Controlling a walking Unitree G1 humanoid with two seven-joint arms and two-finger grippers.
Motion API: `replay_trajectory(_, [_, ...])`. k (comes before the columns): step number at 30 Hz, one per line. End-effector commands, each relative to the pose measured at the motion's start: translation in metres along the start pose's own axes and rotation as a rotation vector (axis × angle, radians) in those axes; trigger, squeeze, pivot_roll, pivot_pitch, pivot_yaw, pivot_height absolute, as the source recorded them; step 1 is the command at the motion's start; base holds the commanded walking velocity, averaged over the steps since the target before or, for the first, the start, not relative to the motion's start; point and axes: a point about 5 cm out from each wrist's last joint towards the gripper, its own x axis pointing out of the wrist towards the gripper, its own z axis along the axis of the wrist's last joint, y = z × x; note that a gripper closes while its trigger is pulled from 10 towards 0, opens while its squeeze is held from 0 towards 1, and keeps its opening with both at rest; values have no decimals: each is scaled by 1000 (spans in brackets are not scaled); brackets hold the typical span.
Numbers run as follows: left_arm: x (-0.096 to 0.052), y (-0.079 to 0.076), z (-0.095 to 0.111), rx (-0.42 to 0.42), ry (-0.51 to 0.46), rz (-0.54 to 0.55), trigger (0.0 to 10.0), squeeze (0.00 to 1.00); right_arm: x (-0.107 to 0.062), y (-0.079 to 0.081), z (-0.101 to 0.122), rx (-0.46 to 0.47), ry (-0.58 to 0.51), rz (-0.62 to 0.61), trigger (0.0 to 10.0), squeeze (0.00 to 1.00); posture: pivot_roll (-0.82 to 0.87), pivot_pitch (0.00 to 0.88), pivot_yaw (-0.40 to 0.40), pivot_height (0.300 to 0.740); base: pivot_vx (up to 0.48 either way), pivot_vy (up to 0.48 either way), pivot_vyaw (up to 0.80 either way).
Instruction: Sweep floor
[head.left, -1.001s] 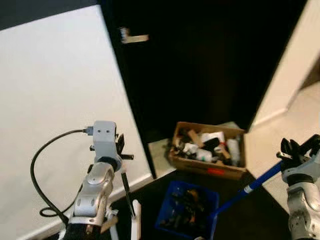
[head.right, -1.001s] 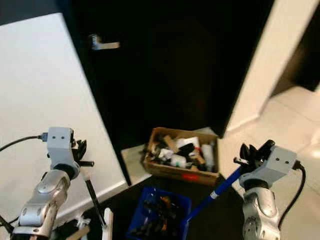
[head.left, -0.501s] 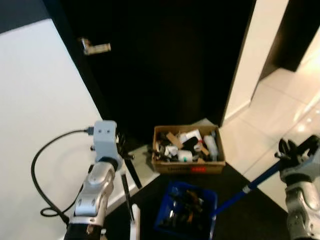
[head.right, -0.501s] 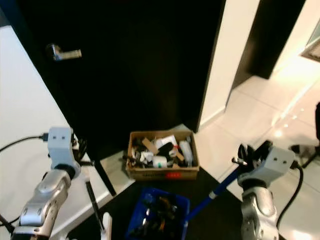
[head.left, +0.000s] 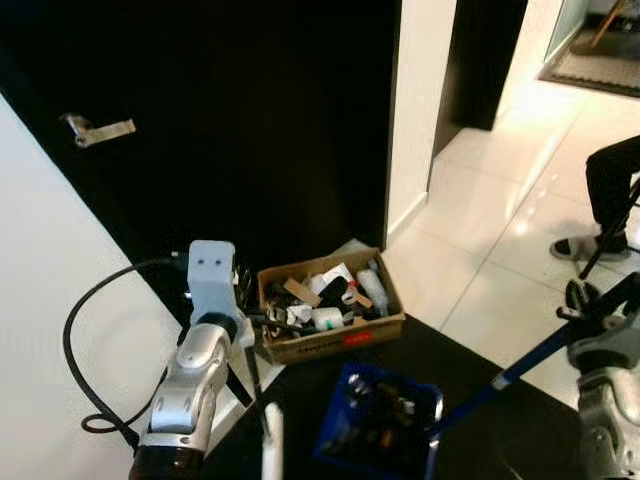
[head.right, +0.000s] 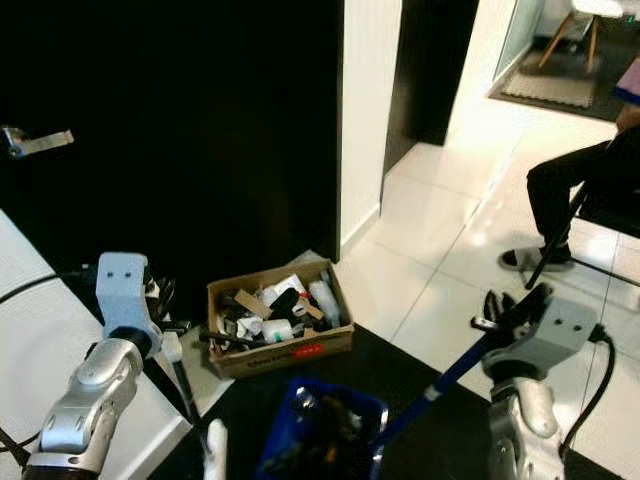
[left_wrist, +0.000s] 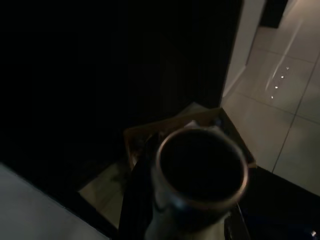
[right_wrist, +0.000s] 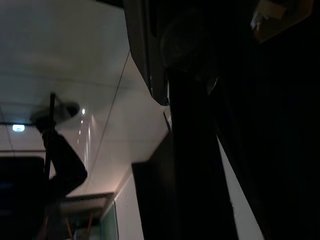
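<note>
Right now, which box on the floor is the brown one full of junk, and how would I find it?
Look for the big black door with the silver handle. On the floor at its foot sits the cardboard box, open on top and crammed with mixed odds and ends. Unlike the blue bin just in front of it on the dark mat, it is brown with a small red label on its front.
</note>
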Motion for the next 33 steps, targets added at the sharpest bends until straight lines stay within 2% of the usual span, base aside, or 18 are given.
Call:
replay_trajectory(1, [-1,4,2,12,-12,19,10000,0,-1,6,-3,34,3,11,10000,0,-32,113,104,740,0,0,0])
replay_trajectory(15, [-1,3,5,14,-35,19,10000,0,0,6,-3,29,0,10,10000,0,-32,114,103,740,0,0,0])
replay_trajectory(19, [-1,3,6,15,-51,15,10000,0,2,4,3,28,-20,4,10000,0,-32,115,106,740,434,0,0])
replay_trajectory(24, [-1,3,6,14,-50,17,10000,0,9,4,25,13,-96,9,10000,0,-32,115,107,740,480,0,0])
replay_trajectory(25, [-1,3,6,14,-49,17,10000,0,11,3,36,16,-131,9,10000,0,-32,115,107,740,461,0,0])
replay_trajectory(26, [-1,3,6,14,-49,17,10000,0,11,3,36,16,-131,9,10000,0,-32,115,107,740,461,0,0])
replay_trajectory(29, [-1,4,6,16,-46,19,10000,0,14,2,72,6,-245,16,10000,0,-36,114,106,740,445,0,0])
replay_trajectory(30, [-1,4,6,16,-46,19,10000,0,14,2,72,6,-245,16,10000,0,-36,114,106,740,435,0,0])
replay_trajectory(31, [-1,5,5,16,-45,20,10000,0,13,2,83,-2,-278,20,10000,0,-44,113,108,740,428,0,0])
replay_trajectory(33, [-1,6,5,17,-41,19,10000,0,12,1,113,-19,-362,39,10000,0,-51,113,111,740,405,0,0])
